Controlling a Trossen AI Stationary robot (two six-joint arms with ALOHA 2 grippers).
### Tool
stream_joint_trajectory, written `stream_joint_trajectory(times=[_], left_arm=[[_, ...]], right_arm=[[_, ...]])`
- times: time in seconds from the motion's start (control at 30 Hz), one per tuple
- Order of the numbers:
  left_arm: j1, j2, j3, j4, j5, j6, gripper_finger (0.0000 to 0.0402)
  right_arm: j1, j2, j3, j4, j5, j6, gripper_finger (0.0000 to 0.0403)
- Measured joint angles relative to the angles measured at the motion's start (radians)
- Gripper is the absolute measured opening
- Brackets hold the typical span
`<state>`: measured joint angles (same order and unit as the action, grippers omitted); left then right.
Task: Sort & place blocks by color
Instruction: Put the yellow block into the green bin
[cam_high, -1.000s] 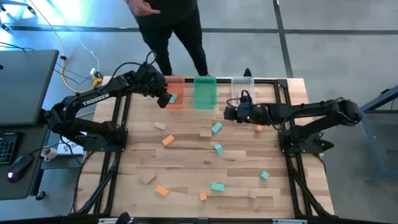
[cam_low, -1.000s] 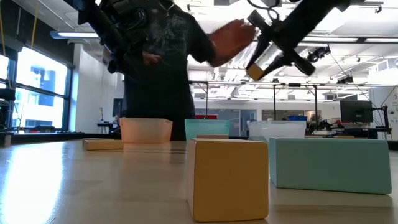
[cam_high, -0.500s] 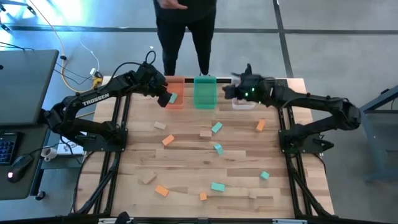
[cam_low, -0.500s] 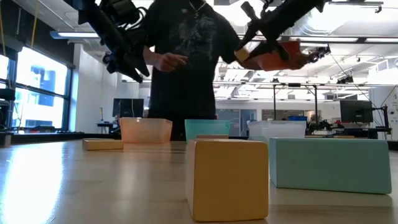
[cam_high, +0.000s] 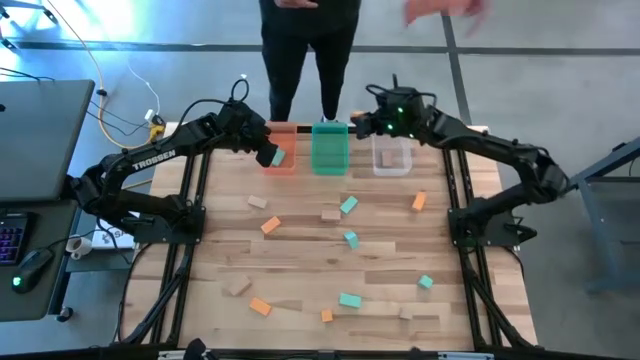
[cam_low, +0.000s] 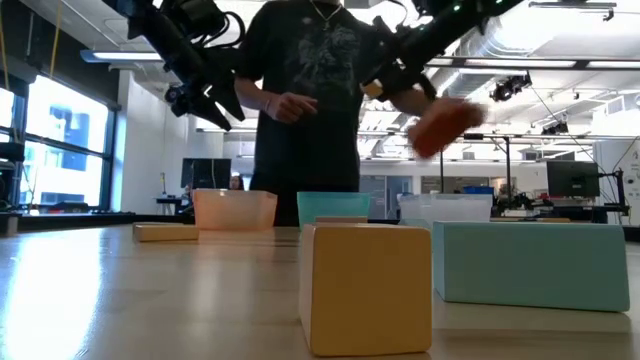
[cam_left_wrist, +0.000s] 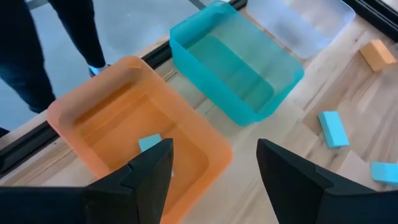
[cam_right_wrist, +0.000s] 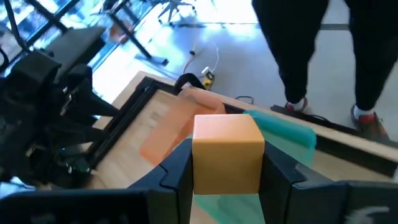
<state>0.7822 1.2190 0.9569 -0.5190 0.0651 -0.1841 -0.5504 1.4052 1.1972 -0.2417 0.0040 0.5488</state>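
Two arms working above three trays at the far edge of the tabletop

Three trays are sitting in a row along the far edge of the wooden tabletop: an orange tray on the left, a green tray in the middle and a clear tray on the right.

Hovering over the orange tray, the left gripper is holding nothing, its fingers spread apart. One teal block is lying inside the orange tray, just beyond those fingers.

Raised above the gap between the green and clear trays, the right gripper is clamping an orange block between its two fingers, well clear of the tabletop.

Many loose blocks are lying scattered across the tabletop nearer the camera side, among them a teal block, an orange block, a tan block and another teal block. From table height, an orange block and a pale teal block are filling the foreground.

Behind the trays, a person in dark clothes is standing, with one blurred hand reaching near the right arm.
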Motion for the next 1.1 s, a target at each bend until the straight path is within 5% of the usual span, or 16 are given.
stream_joint_trajectory(times=[0.5, 1.1], left_arm=[[0.000, 0.000, 0.000, 0.000, -0.009, -0.026, 0.0220], [0.000, 0.000, 0.000, 0.000, -0.032, -0.026, 0.0220]], right_arm=[[-0.024, 0.341, 0.201, -0.013, -0.186, -0.132, 0.0108], [0.017, 0.530, 0.205, -0.114, -0.163, -0.196, 0.0108]])
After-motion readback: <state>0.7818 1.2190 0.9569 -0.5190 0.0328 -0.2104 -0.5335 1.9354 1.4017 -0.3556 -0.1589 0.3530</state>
